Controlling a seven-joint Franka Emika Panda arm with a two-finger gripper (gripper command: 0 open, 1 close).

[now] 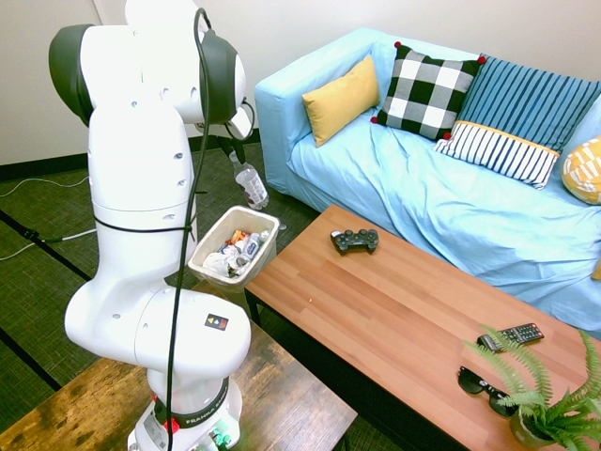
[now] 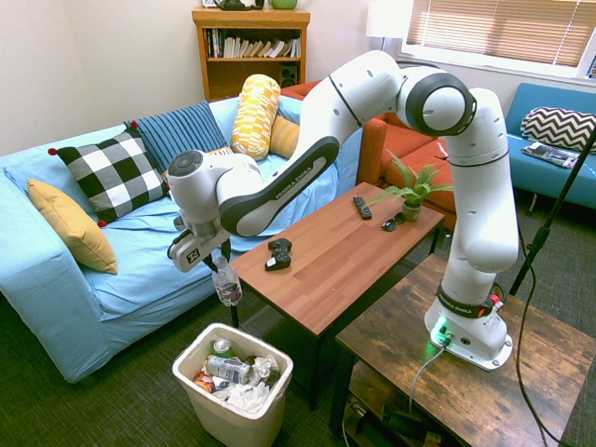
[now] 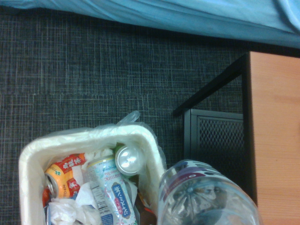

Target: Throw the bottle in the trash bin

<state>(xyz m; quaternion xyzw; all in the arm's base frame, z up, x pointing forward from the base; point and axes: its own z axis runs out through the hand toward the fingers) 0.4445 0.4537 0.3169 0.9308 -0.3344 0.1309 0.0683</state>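
Observation:
My gripper (image 2: 216,253) is shut on the neck of the clear plastic bottle (image 2: 226,282), which hangs base down in the air. The bottle (image 1: 251,185) hangs above the floor between the sofa and the coffee table, over the trash bin's edge nearest the table corner. The off-white trash bin (image 2: 233,424) stands on the dark carpet below, holding cans and crumpled paper. In the wrist view the bottle's base (image 3: 206,197) shows close up beside the bin's rim (image 3: 93,136). From the first exterior view the bin (image 1: 202,258) sits just below and left of the bottle.
A wooden coffee table (image 1: 394,310) stands beside the bin, with a black game controller (image 1: 355,241), a remote, sunglasses and a potted fern (image 1: 549,404) on it. The light blue sofa (image 1: 423,188) with cushions lies just behind the bottle.

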